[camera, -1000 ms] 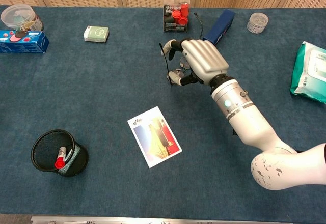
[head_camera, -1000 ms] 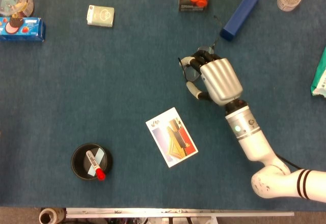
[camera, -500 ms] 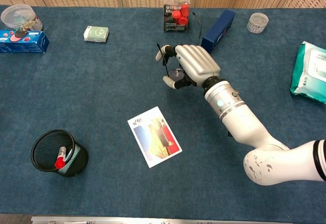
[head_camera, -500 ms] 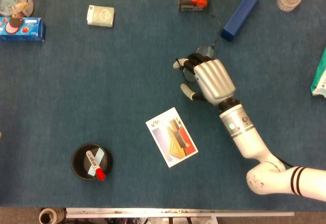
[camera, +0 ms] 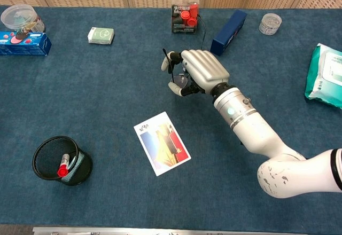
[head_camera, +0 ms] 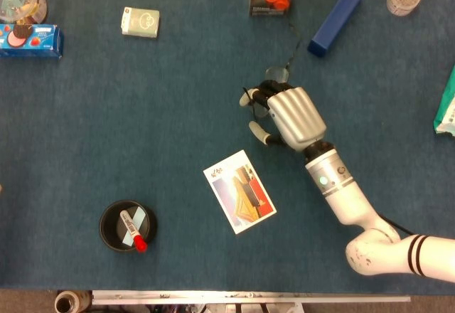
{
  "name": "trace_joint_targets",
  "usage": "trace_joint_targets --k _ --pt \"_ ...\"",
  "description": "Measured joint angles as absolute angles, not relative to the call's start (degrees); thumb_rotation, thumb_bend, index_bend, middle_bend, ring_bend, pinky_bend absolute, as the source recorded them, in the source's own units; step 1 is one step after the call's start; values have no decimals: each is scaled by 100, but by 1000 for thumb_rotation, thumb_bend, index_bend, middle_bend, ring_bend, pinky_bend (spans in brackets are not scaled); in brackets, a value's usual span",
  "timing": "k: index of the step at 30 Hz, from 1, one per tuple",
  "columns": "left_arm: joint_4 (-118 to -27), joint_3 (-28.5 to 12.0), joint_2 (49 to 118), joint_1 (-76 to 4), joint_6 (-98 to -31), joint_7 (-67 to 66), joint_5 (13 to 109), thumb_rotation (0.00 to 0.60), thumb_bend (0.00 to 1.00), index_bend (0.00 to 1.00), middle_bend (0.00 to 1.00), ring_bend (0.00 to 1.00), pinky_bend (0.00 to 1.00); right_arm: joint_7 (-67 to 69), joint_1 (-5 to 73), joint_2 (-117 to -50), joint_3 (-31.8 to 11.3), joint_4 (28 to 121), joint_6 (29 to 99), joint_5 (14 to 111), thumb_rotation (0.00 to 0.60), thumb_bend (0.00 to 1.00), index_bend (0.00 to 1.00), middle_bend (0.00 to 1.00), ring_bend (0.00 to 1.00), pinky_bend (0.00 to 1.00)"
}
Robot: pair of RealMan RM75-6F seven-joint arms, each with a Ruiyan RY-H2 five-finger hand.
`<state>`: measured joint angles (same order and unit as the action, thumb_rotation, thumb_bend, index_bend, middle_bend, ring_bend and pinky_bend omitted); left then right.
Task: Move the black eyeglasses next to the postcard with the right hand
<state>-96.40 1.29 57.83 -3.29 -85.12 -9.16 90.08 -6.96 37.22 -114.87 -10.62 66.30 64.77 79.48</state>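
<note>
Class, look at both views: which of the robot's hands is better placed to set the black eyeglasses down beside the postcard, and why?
Right. The right hand already holds the black eyeglasses above the table, up and right of the postcard. The left hand appears in neither view.

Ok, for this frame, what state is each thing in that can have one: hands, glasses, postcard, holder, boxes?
right hand: grips the glasses, above the table
black eyeglasses: held, temple arms sticking out, short of the postcard
postcard: flat, face up, untouched
mesh pen holder: upright, a red-capped marker inside
blue box: lying flat
left hand: not in view
</note>
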Motion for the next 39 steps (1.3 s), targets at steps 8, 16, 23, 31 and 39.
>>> trace_joint_targets --k 8,16,23,31,39 --pt "-9655 108 5781 -337 -8491 -922 8956 600 1 566 456 377 463 -809 3620 -11297 -978 6974 6567 8008 600 372 491 554 404 442" --pt "-9664 95 5780 -341 -8477 -926 8915 600 1 566 456 377 463 -1059 3466 -10981 -796 7434 6594 8031 600 375 494 556 408 443" --pt "-9666 98 5788 -341 -8466 -962 8902 600 1 565 456 377 463 -1272 3220 -10543 -437 8021 6786 8254 600 376 502 560 413 443" --pt "-9676 100 5805 -339 -8466 -1013 8897 600 1 565 456 377 463 -1441 2964 -10060 -66 8642 6964 8558 600 376 502 560 414 443" --pt "-9675 98 5810 -345 -8449 -1033 8884 600 1 565 456 377 463 -1624 2818 -9789 175 8909 6946 8739 600 369 502 560 414 443"
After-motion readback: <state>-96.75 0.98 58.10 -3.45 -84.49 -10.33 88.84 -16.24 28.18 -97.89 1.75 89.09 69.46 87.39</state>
